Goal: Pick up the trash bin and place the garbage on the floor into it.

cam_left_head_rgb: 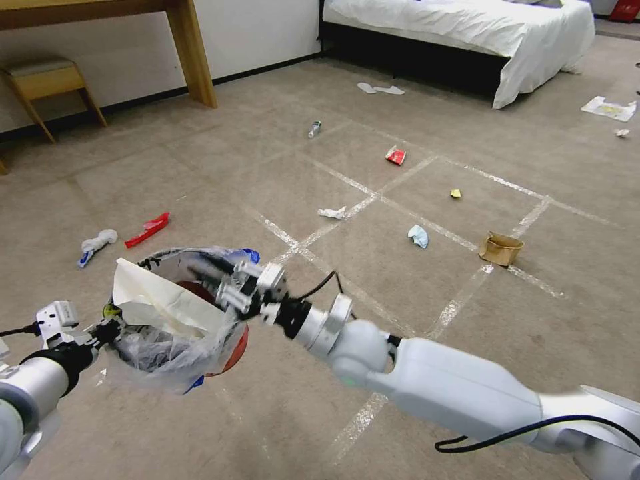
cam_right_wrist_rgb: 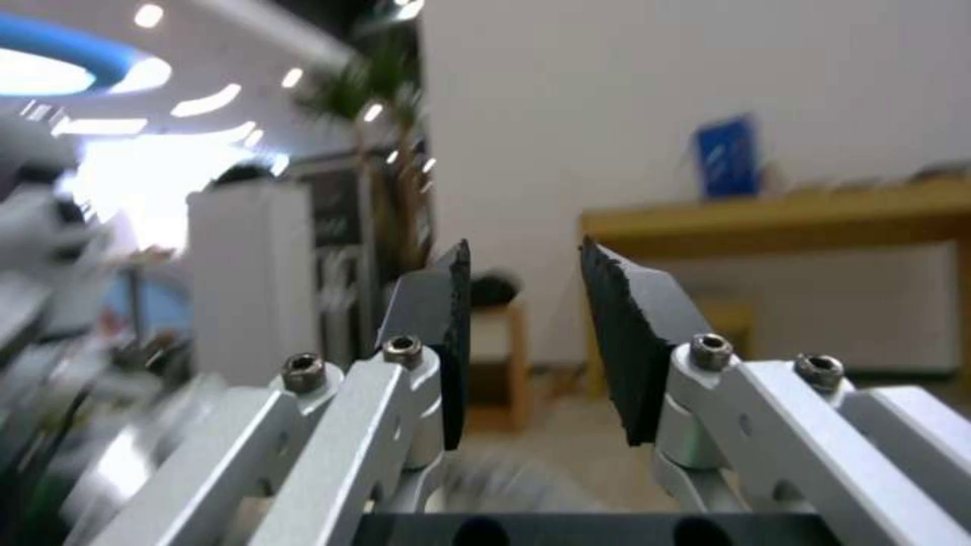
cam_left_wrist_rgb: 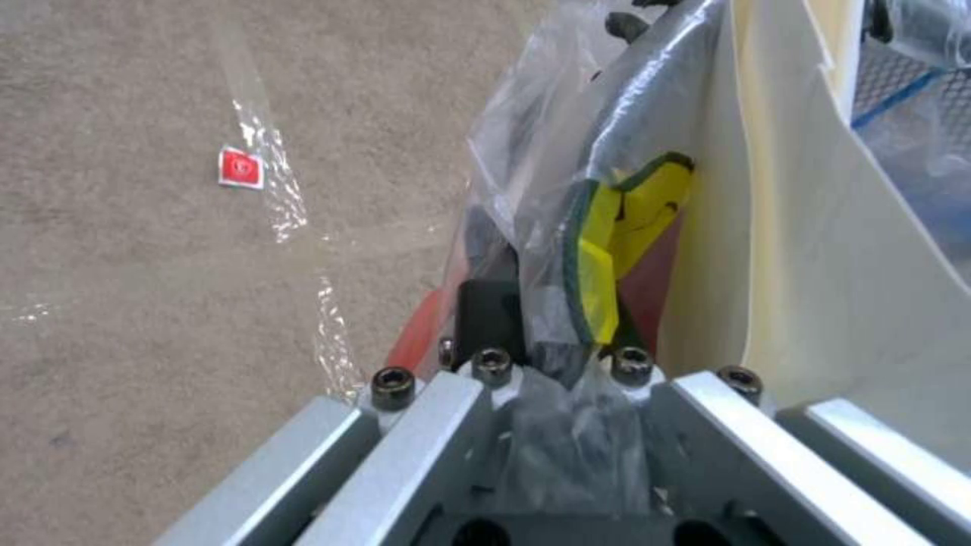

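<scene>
The left hand (cam_left_head_rgb: 112, 328) clamps the rim of the round red plastic-lined trash bin (cam_left_head_rgb: 175, 320); the right hand (cam_left_head_rgb: 212, 275) hovers over its mouth.

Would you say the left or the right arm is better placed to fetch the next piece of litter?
Probably the right: the right gripper is open and empty over the trash bin, while the left gripper clamps its rim.

bed (cam_left_head_rgb: 467, 33): cut off at far edge
stool (cam_left_head_rgb: 47, 83): cut off left
right gripper (cam_left_head_rgb: 230, 288): fingertips visible above trash bin (cam_left_head_rgb: 230, 347)

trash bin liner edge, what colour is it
Blue, on the clear plastic liner of the trash bin; the head view shows it best.
</scene>
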`<state>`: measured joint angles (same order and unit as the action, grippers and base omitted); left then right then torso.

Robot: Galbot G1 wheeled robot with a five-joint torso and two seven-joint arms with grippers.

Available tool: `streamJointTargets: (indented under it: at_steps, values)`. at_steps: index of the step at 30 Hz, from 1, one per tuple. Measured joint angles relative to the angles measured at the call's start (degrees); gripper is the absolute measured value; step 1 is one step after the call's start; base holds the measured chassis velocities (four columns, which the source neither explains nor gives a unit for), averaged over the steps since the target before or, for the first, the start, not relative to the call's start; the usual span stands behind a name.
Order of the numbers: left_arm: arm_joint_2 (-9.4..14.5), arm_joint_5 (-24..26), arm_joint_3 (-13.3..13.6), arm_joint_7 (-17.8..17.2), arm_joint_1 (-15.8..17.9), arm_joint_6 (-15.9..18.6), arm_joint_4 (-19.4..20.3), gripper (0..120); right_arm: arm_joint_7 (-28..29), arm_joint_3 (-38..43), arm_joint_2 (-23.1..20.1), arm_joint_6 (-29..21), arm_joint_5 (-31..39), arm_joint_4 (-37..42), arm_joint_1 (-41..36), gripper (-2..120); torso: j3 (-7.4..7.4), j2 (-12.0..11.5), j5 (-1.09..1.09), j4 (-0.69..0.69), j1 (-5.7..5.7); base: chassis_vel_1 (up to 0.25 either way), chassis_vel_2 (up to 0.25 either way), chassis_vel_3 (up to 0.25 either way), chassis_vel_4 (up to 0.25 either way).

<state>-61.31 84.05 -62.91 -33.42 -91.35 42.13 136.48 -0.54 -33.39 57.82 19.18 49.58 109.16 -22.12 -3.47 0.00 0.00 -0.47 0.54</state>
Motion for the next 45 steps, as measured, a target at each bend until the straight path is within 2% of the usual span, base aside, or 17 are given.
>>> streamJointTargets:
  at_steps: [8, 10, 11, 13, 14, 15, 16, 19, 20, 21, 22, 27, 28, 30, 32, 35, 45]
  values:
    - [-0.1, -1.7, -0.1, 0.6, -0.4, 0.0, 0.1, 1, 0.7, 15.0, -4.2, -2.3, 5.1, 6.1, -3.4, 42, 0.00, 0.0, 0.01, 0.00, 0.00, 0.000, 0.000, 0.000, 0.000]
    - [-0.6, -4.8, 0.0, 2.1, -0.6, 0.0, -0.2, 1, 1.4, 24.4, -6.7, -3.0, 6.7, 8.6, -7.3, 45, 0.00, 0.0, 0.00, 0.00, 0.00, 0.000, 0.000, 0.000, 0.000]
    - [-0.6, -4.8, 0.0, 2.1, -0.6, 0.0, -0.2, 1, 1.4, 24.4, -6.7, -3.0, 6.7, 8.6, -7.3, 45, 0.00, 0.0, 0.00, 0.00, 0.00, 0.000, 0.000, 0.000, 0.000]
    - [-1.0, -7.5, 0.2, 3.2, -0.9, -0.1, -0.4, 1, 2.3, 32.3, -8.5, -3.8, 7.3, 10.4, -11.4, 46, 0.00, 0.0, 0.03, 0.01, 0.00, 0.000, 0.000, 0.000, 0.000]
    - [-1.0, -7.5, 0.2, 3.2, -0.9, -0.1, -0.4, 1, 2.3, 32.3, -8.5, -3.8, 7.3, 10.4, -11.4, 46, 0.00, 0.0, 0.03, 0.01, 0.00, 0.000, 0.000, 0.000, 0.000]
    - [-1.4, -8.3, 0.3, 3.6, -1.0, -0.1, -0.5, 1, 3.4, 38.8, -10.1, -4.3, 7.0, 11.7, -15.1, 47, 0.01, 0.0, 0.00, 0.01, 0.00, 0.000, 0.000, 0.000, 0.000]
    - [-1.9, -9.6, 0.4, 4.1, -1.1, -0.1, -0.6, 1, 4.5, 43.9, -11.3, -4.1, 6.0, 12.5, -19.2, 47, 0.01, 0.0, -0.01, -0.01, 0.00, 0.000, 0.000, 0.000, 0.000]
    - [-2.4, -11.4, 0.5, 4.7, -1.3, -0.3, -0.8, 1, 5.3, 48.8, -12.1, -3.7, 3.9, 12.7, -23.5, 47, 0.00, 0.0, 0.03, -0.02, 0.00, 0.000, 0.000, 0.000, 0.000]
    - [-3.1, -13.5, 0.6, 5.4, -1.7, -0.5, -0.9, 1, 6.4, 55.2, -12.1, -3.3, 0.4, 12.8, -27.9, 55, 0.00, 0.0, 0.03, -0.03, 0.00, 0.000, 0.000, 0.000, 0.000]
    - [-3.1, -13.5, 0.6, 5.4, -1.7, -0.5, -0.9, 1, 6.4, 55.2, -12.1, -3.3, 0.4, 12.8, -27.9, 55, 0.00, 0.0, 0.03, -0.03, 0.00, 0.000, 0.000, 0.000, 0.000]
    - [-4.2, -15.2, 0.4, 6.0, -2.3, -0.7, -0.5, 1, 7.6, 61.1, -11.1, -3.3, -2.5, 13.0, -31.6, 61, 0.00, 0.0, 0.01, -0.02, 0.00, 0.000, 0.000, 0.000, 0.000]
    - [-6.2, -20.7, 0.4, 7.8, -3.1, -1.7, -0.1, 1, 10.1, 70.8, -7.6, -4.6, -9.3, 15.7, -39.7, 82, 0.01, 0.0, 0.00, 0.01, -0.01, 0.000, 0.000, 0.000, 0.000]
    - [-6.2, -20.7, 0.4, 7.8, -3.1, -1.7, -0.1, 1, 10.1, 70.8, -7.6, -4.6, -9.3, 15.7, -39.7, 82, 0.01, 0.0, 0.00, 0.01, -0.01, 0.000, 0.000, 0.000, 0.000]
    - [-7.1, -22.6, 0.9, 8.5, -3.2, -1.8, 0.1, 1, 12.0, 74.6, -5.0, -5.0, -14.6, 17.3, -46.8, 91, 0.01, 0.0, 0.00, 0.00, -0.01, 0.000, 0.000, 0.000, 0.000]
    - [-7.3, -23.2, 1.0, 8.8, -3.1, -2.0, 0.1, 1, 12.4, 75.4, -4.1, -5.0, -16.1, 17.5, -49.1, 93, 0.01, 0.0, 0.00, 0.00, 0.00, 0.000, 0.000, 0.000, 0.000]
    - [-8.3, -25.4, 1.2, 9.4, -3.0, -2.6, 0.0, 1, 15.2, 77.3, 0.0, -5.2, -22.9, 17.1, -59.7, 99, 0.01, 0.0, 0.00, -0.01, -0.01, 0.000, 0.000, 0.000, 0.000]
    - [-9.3, -26.4, 1.7, 10.1, -3.4, -2.8, 1.2, 1, 17.9, 72.9, 3.7, -4.0, -32.1, 10.8, -64.8, 100, 0.00, 0.0, 0.00, 0.00, -0.01, 0.000, 0.000, 0.000, 0.000]
